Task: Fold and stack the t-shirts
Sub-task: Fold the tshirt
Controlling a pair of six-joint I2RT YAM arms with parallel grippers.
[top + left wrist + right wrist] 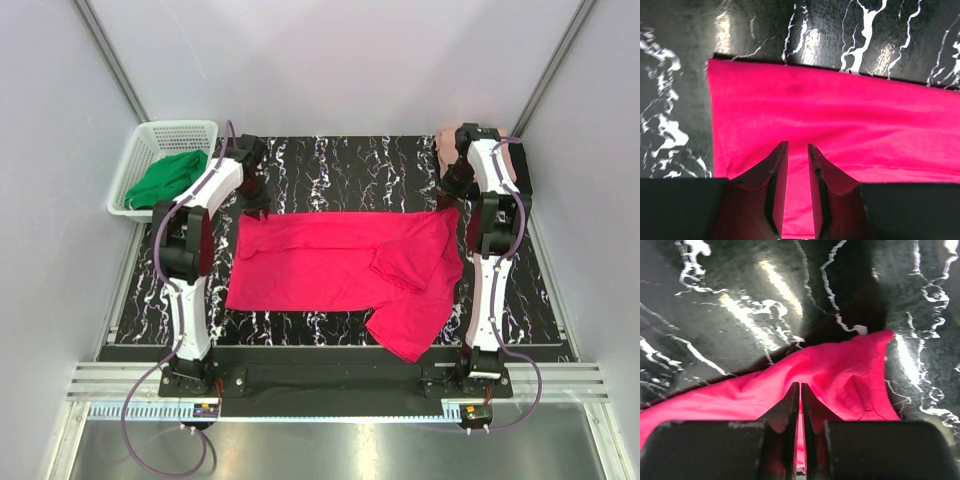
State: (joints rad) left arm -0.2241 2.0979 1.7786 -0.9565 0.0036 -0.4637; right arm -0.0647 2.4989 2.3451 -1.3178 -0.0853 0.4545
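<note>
As seen from above, crimson-pink t-shirt (pixel 340 265) lying across marbled table (pixel 330 160), left gripper (pixel 258 205) and right gripper (pixel 450 200) at its far corners, left wrist view, fingers (pixel 777 170) slightly parted over flat cloth, right wrist view, fingers (pixel 790 405) shut above the cloth.

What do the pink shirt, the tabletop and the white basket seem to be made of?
Pink shirt: soft matte cloth, likely cotton; it wrinkles and drapes. Tabletop: glossy black marble-look surface, perhaps printed; it reflects light. White basket: probably plastic, moulded mesh walls.
</note>
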